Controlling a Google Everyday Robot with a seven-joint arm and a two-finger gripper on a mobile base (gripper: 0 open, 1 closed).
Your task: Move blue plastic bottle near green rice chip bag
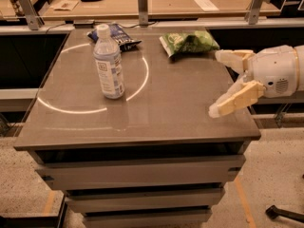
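Note:
The blue plastic bottle [109, 63] stands upright left of the middle of the grey table top [166, 108], white cap up. The green rice chip bag [189, 42] lies at the back right of the table. My gripper [217, 83] is over the table's right edge, in front of and to the right of the bag, far from the bottle. Its two tan fingers [235, 100] are spread wide apart and hold nothing.
A dark blue snack bag [118, 36] lies just behind the bottle at the table's back edge. A wooden counter [166, 1] with metal posts runs behind the table. Drawers sit under the table top. The floor lies to the right and in front.

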